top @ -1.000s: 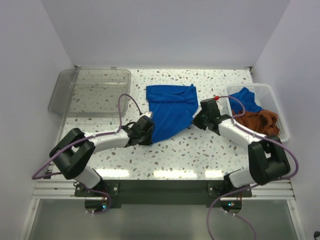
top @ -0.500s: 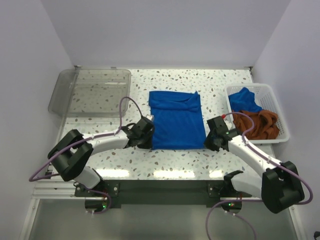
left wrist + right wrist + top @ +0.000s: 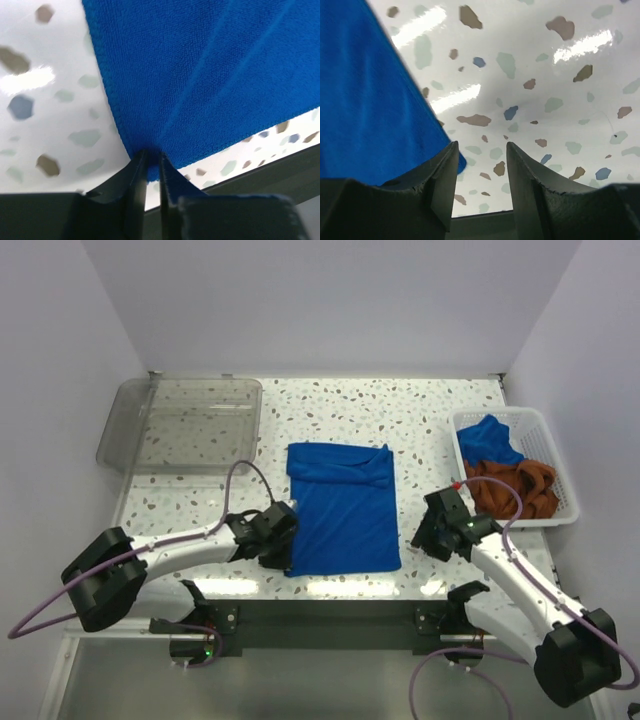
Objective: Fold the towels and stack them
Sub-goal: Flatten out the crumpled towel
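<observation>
One blue towel [image 3: 340, 515] lies out on the desk [image 3: 420, 430], spread nearly flat in the middle near the front edge. Its far edge is a little rumpled. No fold is made in it yet, as far as I can judge, and no stack exists anywhere.

The left end effector [image 3: 150, 160] has its fingers pressed together on the near left corner of this towel, and the cloth runs out from between them. The right end effector [image 3: 480, 150] has its fingers spread. The near right corner of the towel lies just beside one finger, but only the bare desk shows in the gap, so it grips nothing.

In the white basket [image 3: 568, 495] at the right side, at least two more towels wait: a second blue towel [image 3: 490, 435] and a rust-brown towel [image 3: 515, 485], both crumpled. A transparent tray [image 3: 190, 382] stands at the far left corner.

So I judge the task is at its beginning. The first towel is laid out and must be folded, then the others taken out, folded and put on top.
</observation>
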Controlling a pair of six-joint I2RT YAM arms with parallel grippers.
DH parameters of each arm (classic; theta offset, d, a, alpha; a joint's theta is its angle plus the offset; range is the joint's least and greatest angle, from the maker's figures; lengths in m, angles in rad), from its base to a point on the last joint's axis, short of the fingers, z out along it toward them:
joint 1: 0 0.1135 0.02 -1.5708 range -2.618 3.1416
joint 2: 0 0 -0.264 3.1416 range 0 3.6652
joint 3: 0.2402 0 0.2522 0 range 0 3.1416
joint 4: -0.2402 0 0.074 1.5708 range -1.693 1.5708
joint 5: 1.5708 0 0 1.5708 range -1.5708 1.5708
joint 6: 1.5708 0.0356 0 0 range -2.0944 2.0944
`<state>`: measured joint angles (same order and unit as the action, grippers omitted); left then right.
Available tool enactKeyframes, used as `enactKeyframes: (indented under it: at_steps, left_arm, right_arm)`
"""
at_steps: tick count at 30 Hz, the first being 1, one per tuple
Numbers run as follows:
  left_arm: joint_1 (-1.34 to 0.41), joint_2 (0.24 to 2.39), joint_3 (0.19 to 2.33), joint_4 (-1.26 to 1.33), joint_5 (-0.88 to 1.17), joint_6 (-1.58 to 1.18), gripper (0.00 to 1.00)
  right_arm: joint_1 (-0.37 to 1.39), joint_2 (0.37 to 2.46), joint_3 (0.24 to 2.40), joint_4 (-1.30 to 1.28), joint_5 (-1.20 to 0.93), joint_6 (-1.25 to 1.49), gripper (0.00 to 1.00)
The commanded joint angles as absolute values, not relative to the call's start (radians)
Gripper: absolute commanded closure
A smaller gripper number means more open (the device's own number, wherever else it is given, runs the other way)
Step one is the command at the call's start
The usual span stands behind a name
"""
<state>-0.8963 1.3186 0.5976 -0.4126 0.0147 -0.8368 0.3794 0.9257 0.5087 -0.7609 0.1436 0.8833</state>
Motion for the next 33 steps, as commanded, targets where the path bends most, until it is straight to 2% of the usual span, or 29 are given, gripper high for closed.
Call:
enactKeyframes:
  at_steps: [1,2,7,11,15,18,24,33]
  left_arm:
    - [-0.907,1.264,0.613,-0.603,-0.03,-0.879,0.79]
    - [-0.905,1.256,0.662,-0.62,-0.049,-0.874,0.73]
    - [-0.847,1.287,0.808,-0.661,-0.184,-0.804,0.65]
    - [-0.666,1.331,0.894,-0.55,-0.152,-0.709,0.46]
    - [-0.576,1.446,1.032,-0.497,-0.143,-0.606,0.33]
    - [-0.525,1.572,1.149,-0.474,-0.14,-0.569,0.33]
    - [-0.471,1.816,1.366,-0.454,-0.097,-0.542,0.41]
    - [-0.465,2.017,1.568,-0.459,-0.075,-0.604,0.46]
  right_arm:
    - [0.382,0.914,0.625,-0.785,0.164,0.78,0.53]
    - [0.382,0.934,0.65,-0.779,0.157,0.729,0.53]
    - [0.377,1.086,0.787,-0.661,0.126,0.614,0.56]
    - [0.37,1.251,0.908,-0.528,0.094,0.522,0.57]
    - [0.333,1.411,1.059,-0.447,0.004,0.454,0.57]
    - [0.316,1.526,1.173,-0.407,-0.02,0.411,0.57]
    - [0.311,1.745,1.374,-0.394,-0.064,0.262,0.55]
    - [0.313,1.839,1.402,-0.362,-0.055,0.328,0.54]
